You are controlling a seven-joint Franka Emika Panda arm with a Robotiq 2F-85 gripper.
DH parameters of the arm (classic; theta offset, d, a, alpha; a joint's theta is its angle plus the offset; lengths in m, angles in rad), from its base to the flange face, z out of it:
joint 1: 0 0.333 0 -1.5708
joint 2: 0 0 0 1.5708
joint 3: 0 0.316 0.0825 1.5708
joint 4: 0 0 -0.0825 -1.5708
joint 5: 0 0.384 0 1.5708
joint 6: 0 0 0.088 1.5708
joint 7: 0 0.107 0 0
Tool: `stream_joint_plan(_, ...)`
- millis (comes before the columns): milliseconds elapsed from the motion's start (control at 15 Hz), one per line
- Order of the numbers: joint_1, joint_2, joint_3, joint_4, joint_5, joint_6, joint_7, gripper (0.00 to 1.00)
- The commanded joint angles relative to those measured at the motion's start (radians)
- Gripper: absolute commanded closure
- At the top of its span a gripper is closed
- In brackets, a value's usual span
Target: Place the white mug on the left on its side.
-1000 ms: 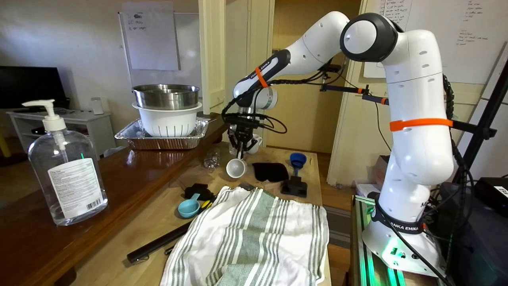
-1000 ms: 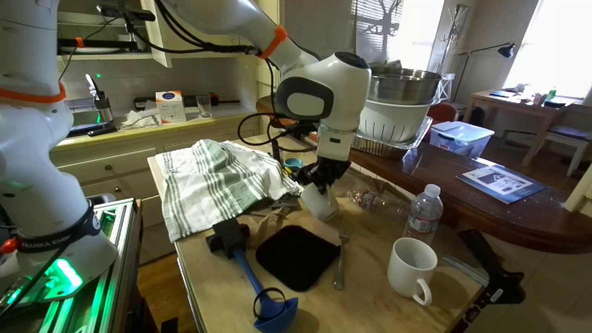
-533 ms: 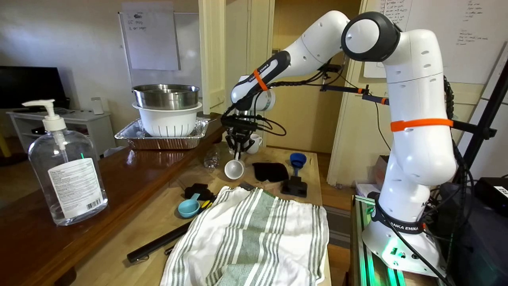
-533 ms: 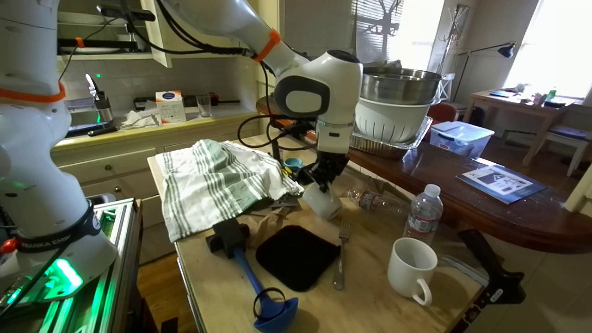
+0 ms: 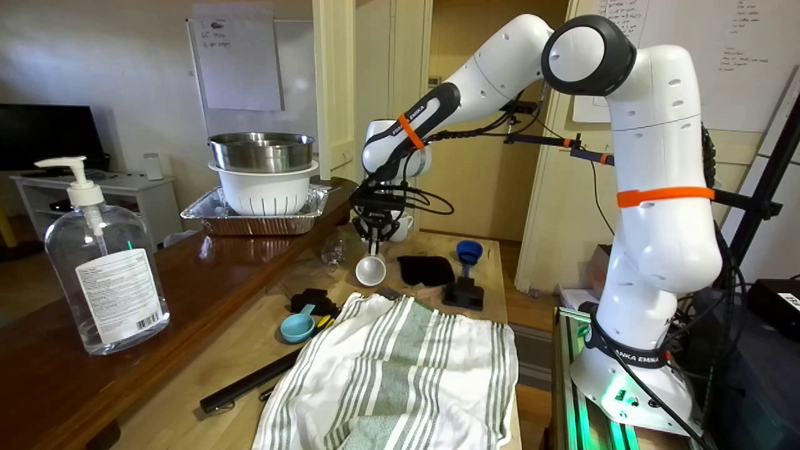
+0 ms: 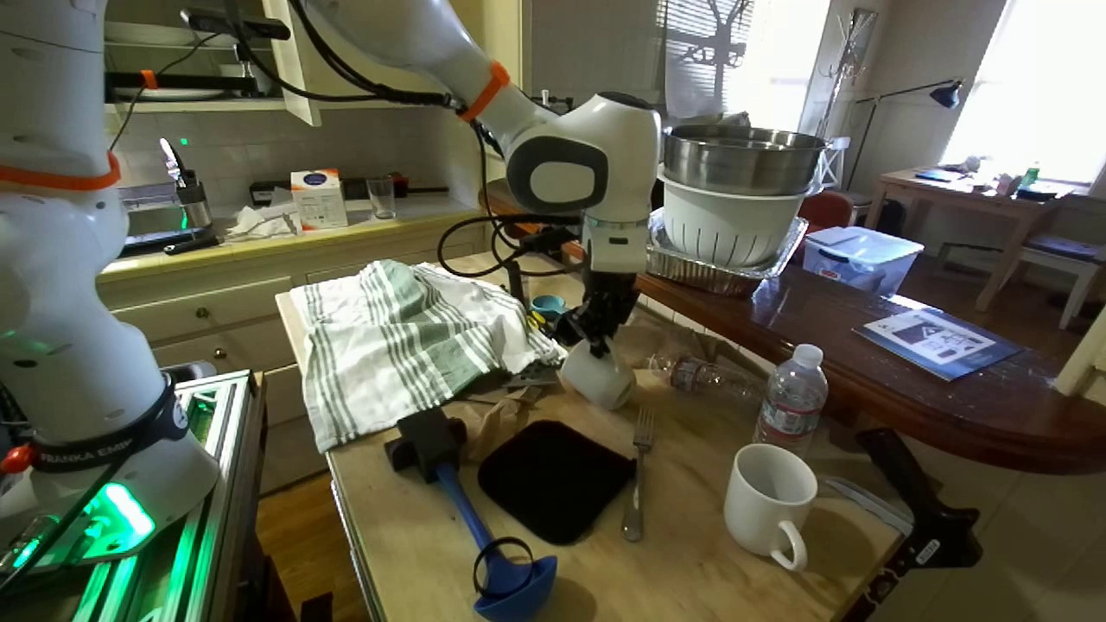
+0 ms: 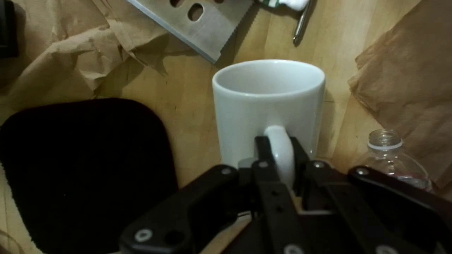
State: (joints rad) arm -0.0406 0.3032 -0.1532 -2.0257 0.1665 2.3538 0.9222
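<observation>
The white mug (image 7: 268, 106) fills the middle of the wrist view, its rim away from my fingers. My gripper (image 7: 278, 148) is shut on its handle, one finger on each side. In both exterior views the mug (image 5: 370, 271) (image 6: 596, 377) hangs below my gripper (image 5: 374, 240) (image 6: 598, 341), strongly tilted, with its mouth towards the striped towel. Whether its lower side touches the table cannot be told. The other white mug (image 6: 769, 501) stands upright near the table corner; it shows partly behind my gripper in an exterior view (image 5: 403, 226).
A striped towel (image 5: 406, 375) lies close to the mug's mouth. A black pad (image 6: 556, 481), a fork (image 6: 638, 484) and a lying clear bottle (image 6: 704, 380) are near the held mug. A saw blade (image 7: 201, 28) and brown paper (image 7: 406, 88) lie beyond it. The wooden ledge (image 6: 829, 363) rises alongside.
My wrist has swung and the held mug has shifted slightly, a little lower and closer to the towel. It stays tilted in the grip. The other objects have not moved.
</observation>
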Motion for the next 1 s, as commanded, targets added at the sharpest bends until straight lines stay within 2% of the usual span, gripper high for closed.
stream_joint_plan(0, 0.021, 0.009, -0.006, -0.051, -0.068, 0.06, 0.013, 0.96)
stream_joint_plan(67, 0.024, 0.008, -0.006, -0.055, -0.08, 0.069, 0.012, 0.96)
stream_joint_plan(133, 0.026, 0.005, -0.005, -0.057, -0.083, 0.068, 0.014, 0.71)
stream_joint_plan(200, 0.028, 0.001, -0.007, -0.064, -0.095, 0.075, 0.015, 0.57)
stream_joint_plan(600, 0.026, -0.01, -0.016, -0.084, -0.124, 0.073, 0.017, 0.13)
stream_joint_plan(733, 0.023, -0.026, -0.018, -0.085, -0.126, 0.057, 0.014, 0.0)
stream_joint_plan(933, 0.017, -0.062, -0.021, -0.086, -0.118, 0.044, 0.007, 0.0)
